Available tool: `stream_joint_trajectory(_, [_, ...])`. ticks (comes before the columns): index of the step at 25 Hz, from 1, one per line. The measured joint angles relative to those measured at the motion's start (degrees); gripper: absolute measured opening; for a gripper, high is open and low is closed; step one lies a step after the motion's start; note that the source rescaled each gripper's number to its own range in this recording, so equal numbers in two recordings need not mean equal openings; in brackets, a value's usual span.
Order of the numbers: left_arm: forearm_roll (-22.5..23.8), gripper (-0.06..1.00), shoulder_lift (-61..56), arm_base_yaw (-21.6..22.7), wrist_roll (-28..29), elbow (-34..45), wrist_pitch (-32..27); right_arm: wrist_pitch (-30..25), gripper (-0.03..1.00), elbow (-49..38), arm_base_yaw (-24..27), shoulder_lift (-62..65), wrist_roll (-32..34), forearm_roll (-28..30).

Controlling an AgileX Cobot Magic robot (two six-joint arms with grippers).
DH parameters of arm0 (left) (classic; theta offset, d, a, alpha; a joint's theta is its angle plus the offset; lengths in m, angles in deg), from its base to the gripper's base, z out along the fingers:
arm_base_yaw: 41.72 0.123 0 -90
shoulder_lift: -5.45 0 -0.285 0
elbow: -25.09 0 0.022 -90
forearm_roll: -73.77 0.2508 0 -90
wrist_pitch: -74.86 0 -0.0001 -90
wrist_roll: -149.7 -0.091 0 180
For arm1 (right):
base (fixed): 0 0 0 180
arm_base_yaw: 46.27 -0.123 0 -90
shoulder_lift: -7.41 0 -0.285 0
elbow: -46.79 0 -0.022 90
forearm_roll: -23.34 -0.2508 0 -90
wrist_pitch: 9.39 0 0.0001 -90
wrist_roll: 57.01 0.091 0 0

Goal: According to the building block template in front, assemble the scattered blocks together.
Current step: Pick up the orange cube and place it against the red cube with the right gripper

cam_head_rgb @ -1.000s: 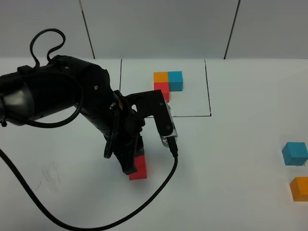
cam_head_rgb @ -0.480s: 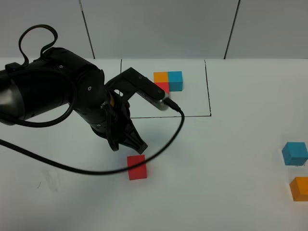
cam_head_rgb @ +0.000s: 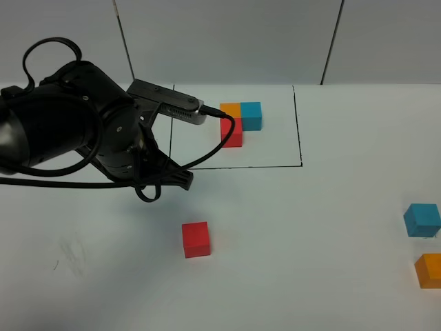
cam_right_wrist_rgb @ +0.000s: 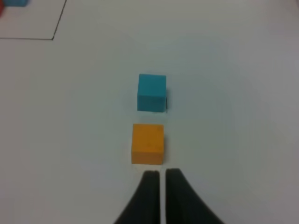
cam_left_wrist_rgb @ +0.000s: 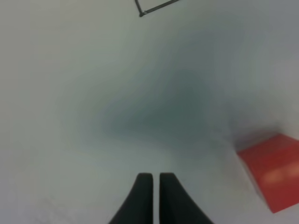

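The building block template [cam_head_rgb: 241,117], an L of orange, blue and red cubes, sits inside the black-lined rectangle [cam_head_rgb: 298,124] at the back; a cable crosses its red cube. The scattered red cube [cam_head_rgb: 196,238] lies alone on the table in front of the rectangle and shows in the left wrist view [cam_left_wrist_rgb: 273,170]. My left gripper [cam_head_rgb: 180,178] hangs shut and empty above the table, behind and left of the red cube; its fingertips [cam_left_wrist_rgb: 145,179] are together. The scattered blue cube [cam_head_rgb: 422,219] and orange cube [cam_head_rgb: 429,269] sit at the far right. My right gripper [cam_right_wrist_rgb: 159,175] is shut high above the table, well away from the orange cube [cam_right_wrist_rgb: 148,143], with the blue cube [cam_right_wrist_rgb: 152,92] beyond.
The left arm's bulky black body [cam_head_rgb: 62,131] and its looping cable [cam_head_rgb: 207,148] hang over the left of the table and the rectangle's left side. A corner of the rectangle shows in the left wrist view [cam_left_wrist_rgb: 141,13] and in the right wrist view [cam_right_wrist_rgb: 52,38].
My left gripper let go of the red cube, rose and drew back to the left. The red cube stays where it was set down. The blue and orange cubes have not moved.
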Motion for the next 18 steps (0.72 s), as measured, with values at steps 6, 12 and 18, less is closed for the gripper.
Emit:
stream_joint_trajectory(6, [0.35, 0.0, -2.19, 5.38, -2.98, 0.0, -1.67, 0.0, 0.0, 0.0, 0.0, 0.0, 0.06, 0.0])
stream_joint_trajectory(12, [0.59, 0.0, -5.83, 12.0, -6.34, 0.0, -6.39, 0.0, 0.0, 0.0, 0.0, 0.0, 0.06, 0.0])
stream_joint_trajectory(18, [0.63, 0.0, -9.28, 17.75, -8.65, 1.79, -8.97, 0.0, 0.0, 0.0, 0.0, 0.0, 0.0, 0.0])
